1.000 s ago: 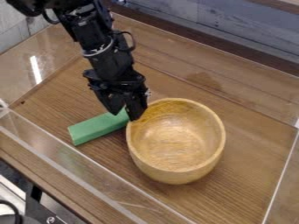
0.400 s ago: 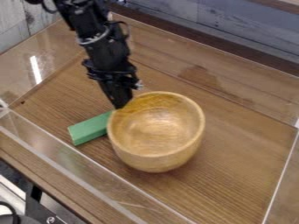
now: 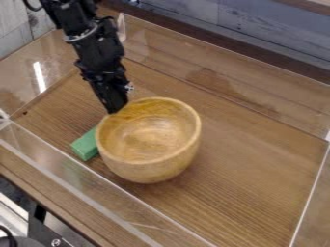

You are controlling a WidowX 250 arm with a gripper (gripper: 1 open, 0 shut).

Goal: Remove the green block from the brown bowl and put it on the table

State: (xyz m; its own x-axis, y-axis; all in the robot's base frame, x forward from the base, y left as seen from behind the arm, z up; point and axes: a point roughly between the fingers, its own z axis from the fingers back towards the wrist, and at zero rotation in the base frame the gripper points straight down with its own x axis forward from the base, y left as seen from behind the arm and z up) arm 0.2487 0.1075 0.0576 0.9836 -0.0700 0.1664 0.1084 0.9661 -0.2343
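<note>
One green block [image 3: 85, 145], one brown wooden bowl [image 3: 151, 140], one black robot arm [image 3: 88, 43] and one hand [image 3: 115, 104] are in view, all on or over a dark wood-grain tabletop [image 3: 245, 183] fenced by clear acrylic walls [image 3: 77, 193].

The green block lies flat on the tabletop, outside the bowl, at the bowl's left side as the camera sees it. Only a small green piece of it shows; the rest is hidden behind the bowl's thick rim, and the two appear to touch or nearly so. The inside of the bowl shows only bare wood grain.

The arm reaches down from the upper left of the picture, and the hand points steeply downward. Its tip meets the far-left part of the bowl's rim, with the fingers drawn fully together. They appear to pinch the rim of the bowl, though the exact contact is too small and dark to make out with certainty.

The block lies just below and slightly left of the hand in the picture, nearer the camera, close to it but not between its fingers. The bowl sits upright on the tabletop, left of the middle of the enclosure, with open wood surface to its right and beyond it.
</note>
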